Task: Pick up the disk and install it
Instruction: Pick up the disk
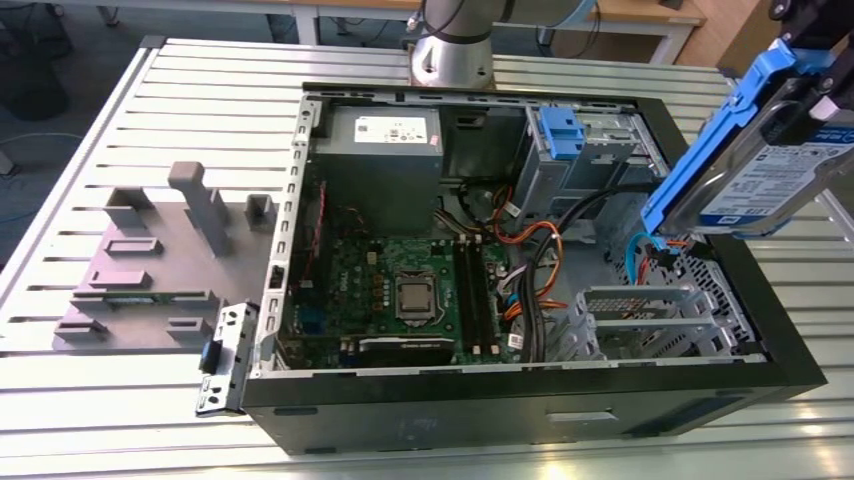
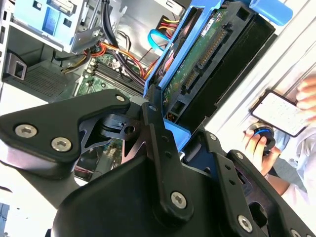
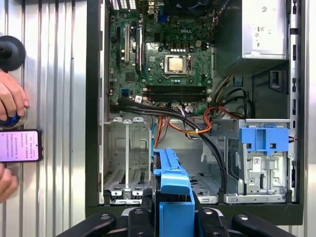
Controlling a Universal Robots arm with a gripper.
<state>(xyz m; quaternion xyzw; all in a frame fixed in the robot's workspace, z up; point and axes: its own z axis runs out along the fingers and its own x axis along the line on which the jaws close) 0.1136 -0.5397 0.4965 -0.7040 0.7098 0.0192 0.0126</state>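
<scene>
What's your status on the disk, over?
Gripper shut on the disk. Disk held aloft over the open computer case, not yet installed. Cables run across the case interior.

The counter (image 1: 200, 100) is a slatted metal surface of pale ribbed strips. An open black computer case (image 1: 534, 400) lies on its side on it, interior facing up. Beside the case, toward the exterior view's left, rests a grey fixture (image 1: 160, 260) with upright blocks. Against the case's near corner a small grey metal bracket (image 1: 227, 360) lies on the slats.

In the first wrist view, a phone (image 3: 19, 145) is held in a hand beside the case.
</scene>
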